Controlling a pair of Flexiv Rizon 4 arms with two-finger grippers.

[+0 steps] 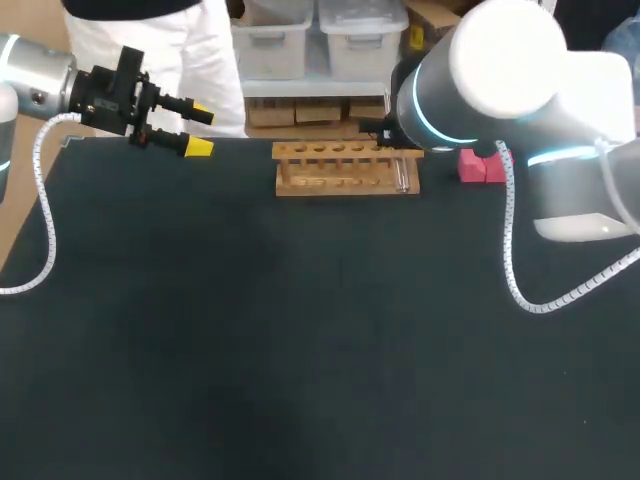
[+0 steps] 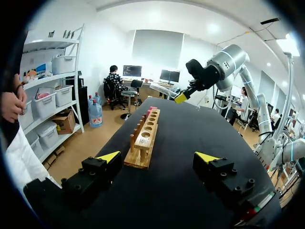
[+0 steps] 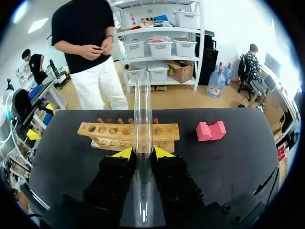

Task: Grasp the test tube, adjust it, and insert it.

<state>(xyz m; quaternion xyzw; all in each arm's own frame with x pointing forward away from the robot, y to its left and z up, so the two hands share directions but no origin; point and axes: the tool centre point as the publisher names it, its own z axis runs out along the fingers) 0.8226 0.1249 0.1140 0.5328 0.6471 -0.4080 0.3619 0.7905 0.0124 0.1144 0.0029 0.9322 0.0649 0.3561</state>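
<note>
One tube (image 3: 142,109) held beside a rack (image 1: 345,170).
Right gripper (image 3: 143,152) clamps the tube at the rack's right end, top centre; left gripper (image 1: 200,130), upper left, gapes wide.

Rack (image 1: 346,170) sits mid-table (image 1: 300,330) at the far edge — block (image 1: 478,166) near its right. Test tube (image 3: 143,119) in right gripper (image 3: 143,151) at rack's right end; left gripper (image 1: 200,130) far left, well apart.

Black tabletop (image 1: 300,330), pale tan wooden rack (image 1: 345,168), bright pink block (image 1: 478,165), clear, seemingly colourless test tube (image 3: 142,119), black left tool (image 1: 200,130) and right tool (image 3: 143,152) tipped yellow, white right arm (image 1: 500,60) banded cyan, white coiled cable (image 1: 42,200).
</note>
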